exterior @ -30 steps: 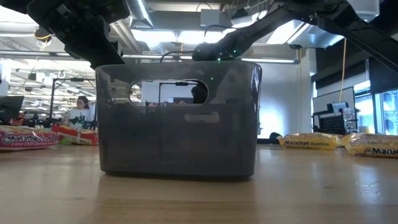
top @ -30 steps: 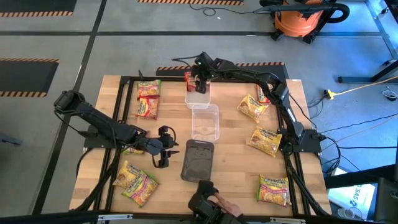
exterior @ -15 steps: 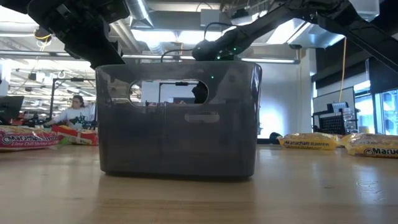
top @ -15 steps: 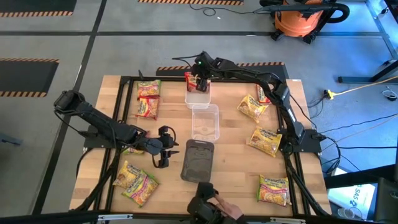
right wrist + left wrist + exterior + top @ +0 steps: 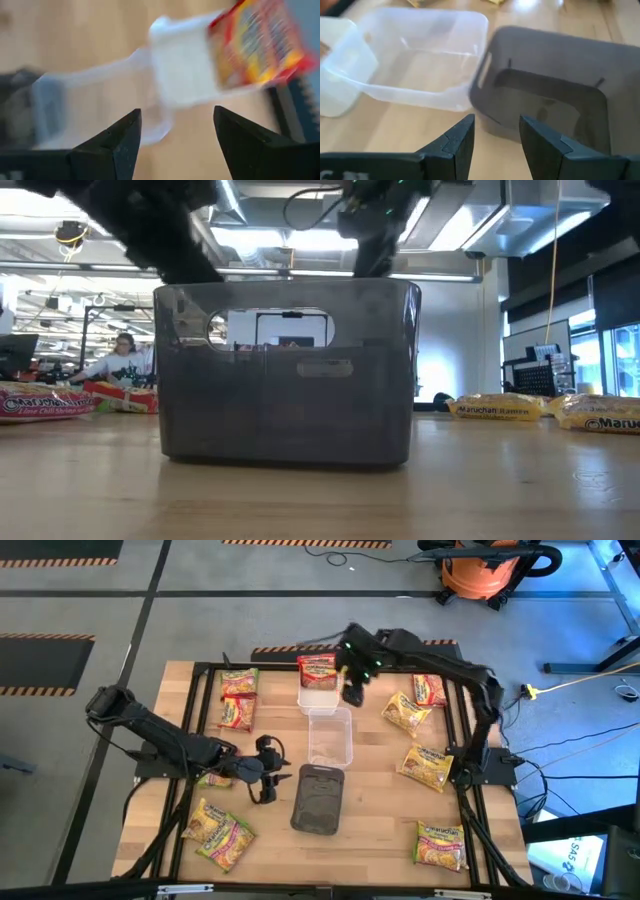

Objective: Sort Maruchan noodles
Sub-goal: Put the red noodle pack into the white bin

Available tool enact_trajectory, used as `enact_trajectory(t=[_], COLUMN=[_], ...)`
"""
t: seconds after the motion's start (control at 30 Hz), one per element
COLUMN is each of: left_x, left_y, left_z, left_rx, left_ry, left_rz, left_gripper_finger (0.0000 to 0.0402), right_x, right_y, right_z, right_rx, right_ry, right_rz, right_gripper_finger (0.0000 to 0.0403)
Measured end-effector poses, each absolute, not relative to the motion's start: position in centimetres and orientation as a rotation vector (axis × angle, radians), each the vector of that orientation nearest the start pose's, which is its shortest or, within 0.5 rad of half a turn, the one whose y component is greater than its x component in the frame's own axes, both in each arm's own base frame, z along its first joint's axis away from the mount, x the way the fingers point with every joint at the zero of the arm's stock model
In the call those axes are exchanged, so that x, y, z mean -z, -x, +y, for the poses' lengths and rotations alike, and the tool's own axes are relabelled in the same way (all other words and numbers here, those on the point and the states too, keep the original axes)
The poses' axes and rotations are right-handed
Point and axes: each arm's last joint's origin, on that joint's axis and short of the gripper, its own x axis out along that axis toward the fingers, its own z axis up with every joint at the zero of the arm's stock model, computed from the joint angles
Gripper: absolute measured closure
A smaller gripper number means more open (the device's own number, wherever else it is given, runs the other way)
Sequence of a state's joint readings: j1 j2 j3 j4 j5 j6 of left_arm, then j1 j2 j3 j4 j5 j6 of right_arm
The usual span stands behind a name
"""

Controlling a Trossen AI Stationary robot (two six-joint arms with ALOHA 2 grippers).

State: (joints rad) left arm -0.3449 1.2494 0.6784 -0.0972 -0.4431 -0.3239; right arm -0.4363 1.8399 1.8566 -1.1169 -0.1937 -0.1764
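Sorting step: red packet (image 5: 316, 668) seen lying on white tray (image 5: 318, 696), right hand (image 5: 353, 692) spread, empty beside it. Left hand (image 5: 268, 775) part open, moving. Next packet pickup needed.

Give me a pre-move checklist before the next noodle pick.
1. Right gripper empty and open: ok; nothing between its fingers in the right wrist view.
2. Red noodle packet settled in the white tray: not ok; it lies over the tray's far rim, partly outside.
3. Left gripper empty and part open: ok; it hangs beside the dark tray, nothing held.
4. Clear tray ready to take packets: ok; it looks empty.
5. Yellow packets within easy reach of the right arm: ok; several lie flat on the table, apart from each other.
6. Dark tray contents: none, it looks empty.
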Motion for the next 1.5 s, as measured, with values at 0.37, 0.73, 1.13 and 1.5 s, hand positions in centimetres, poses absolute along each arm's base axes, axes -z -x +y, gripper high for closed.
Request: enact_trajectory(t=[0.37, 0.73, 1.13, 1.5], left_x=[-25.3, -22.9, -18.9, -18.4], left_y=[-23.5, -21.1, -22.0, -22.3], left_z=[-1.8, 3.9, 1.4, -1.9], left_rx=[-0.597, -0.932, -0.702, -0.573], left_ry=[0.187, 0.395, 0.479, 0.422], left_rz=[0.719, 0.911, 0.788, 0.706], left_gripper_finger=[0.0253, 0.0253, 0.0253, 0.0253], right_x=[-26.5, -22.2, -23.2, -19.1], right_y=[-27.8, -20.6, -17.9, -15.8], right_z=[-4.7, 1.0, -8.6, -16.1], right_rx=[0.155, 0.281, 0.872, 0.794], right_ry=[-0.216, -0.275, -0.292, -0.546], right_rz=[1.041, 0.970, 0.934, 1.115], right_gripper_finger=[0.0178, 0.0178, 0.0178, 0.0178])
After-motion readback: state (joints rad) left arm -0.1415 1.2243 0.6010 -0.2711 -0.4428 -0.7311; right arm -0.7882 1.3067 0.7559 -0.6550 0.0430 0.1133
